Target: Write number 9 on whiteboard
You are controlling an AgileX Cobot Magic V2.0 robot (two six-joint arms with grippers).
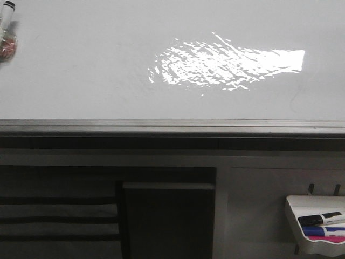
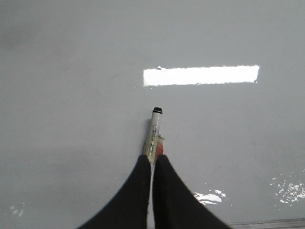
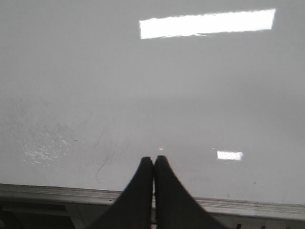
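In the front view, at the far left, about ten o'clock from the middle of the scene, we see a marker (image 1: 7, 15) with a black tip lying on the whiteboard (image 1: 97, 75). Just below it sits a blurred reddish part; we cannot tell what it is. The glossy white board fills the upper half of the view. A bright glare patch (image 1: 226, 66) lies right of centre, toward one o'clock. We find no drawn digit on the board in any view. A dark grey edge rail (image 1: 172, 127) runs across the whole width below the board. At the far right, near four o'clock, a small white tray (image 1: 296, 208) hangs below the rail and holds markers with black, blue and pink parts.

In the left wrist view, the left gripper (image 2: 152, 160) has its two black fingers (image 2: 136, 191) closed on nothing. The pen lies ahead of the fingers on the board, its black tip toward a rectangular light reflection (image 2: 201, 75).

In the right wrist view, the right gripper (image 3: 153, 160) has its fingers pressed together, tips touching, grasping nothing. It hangs over the board just beyond the rail (image 3: 57, 194).
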